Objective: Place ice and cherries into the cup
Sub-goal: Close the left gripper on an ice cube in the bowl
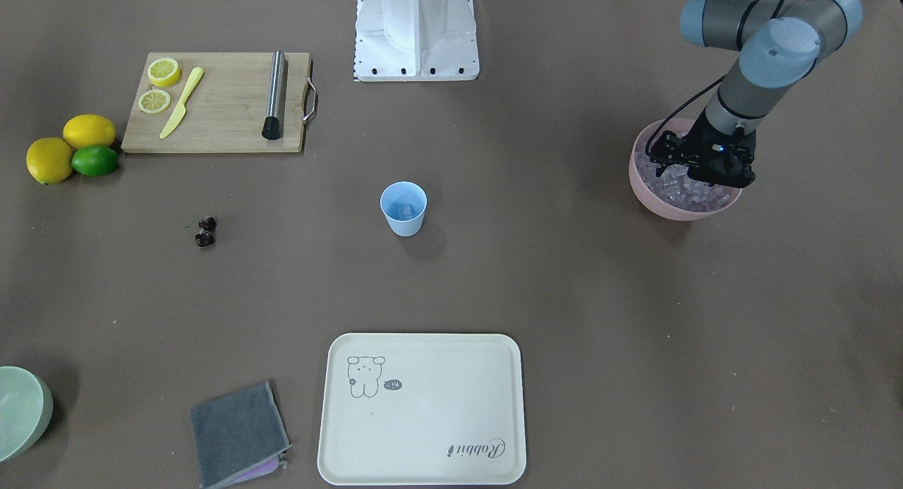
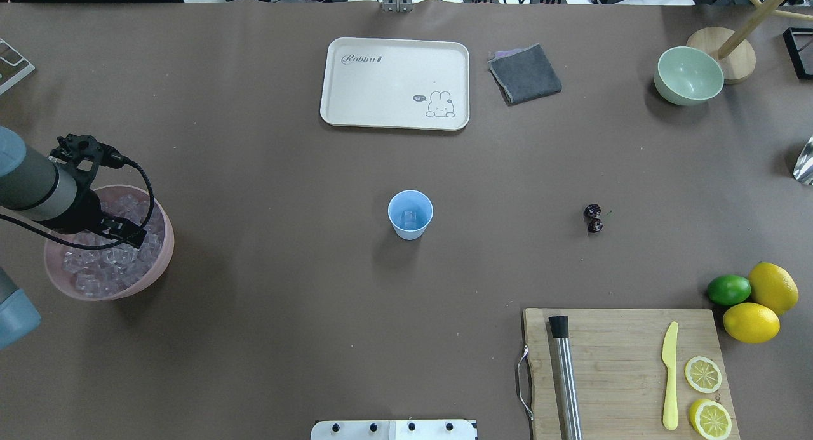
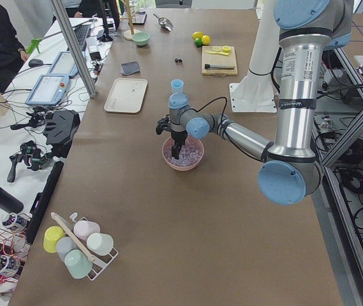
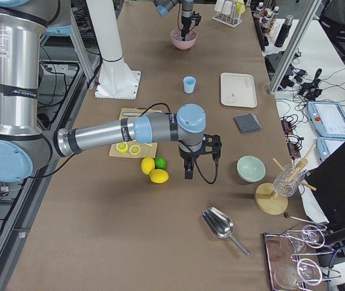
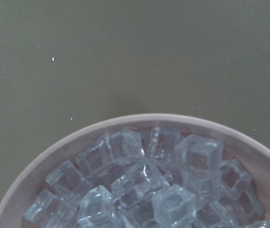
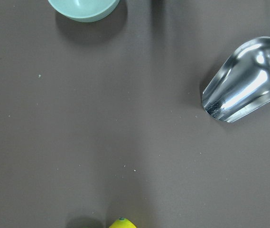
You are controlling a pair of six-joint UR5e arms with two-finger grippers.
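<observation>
The pale blue cup (image 1: 403,208) stands upright mid-table, also in the overhead view (image 2: 410,214), with one ice cube (image 2: 409,219) inside. The cherries (image 1: 205,232) lie on the table, apart from the cup, and show overhead too (image 2: 594,218). My left gripper (image 1: 695,170) points down into the pink bowl (image 1: 643,185) of ice cubes (image 5: 144,185); its fingers are just above the ice, and I cannot tell if it is open or shut. My right gripper (image 4: 188,174) hangs well above the table beside the lemons and shows only in the exterior right view, so I cannot tell its state.
A cutting board (image 1: 219,108) holds lemon halves, a yellow knife and a metal muddler. Two lemons and a lime (image 1: 70,150) lie beside it. A cream tray (image 1: 422,408), grey cloth (image 1: 238,432) and pale green bowl (image 1: 21,408) sit at the operators' edge. A metal scoop (image 6: 244,80) lies near my right gripper.
</observation>
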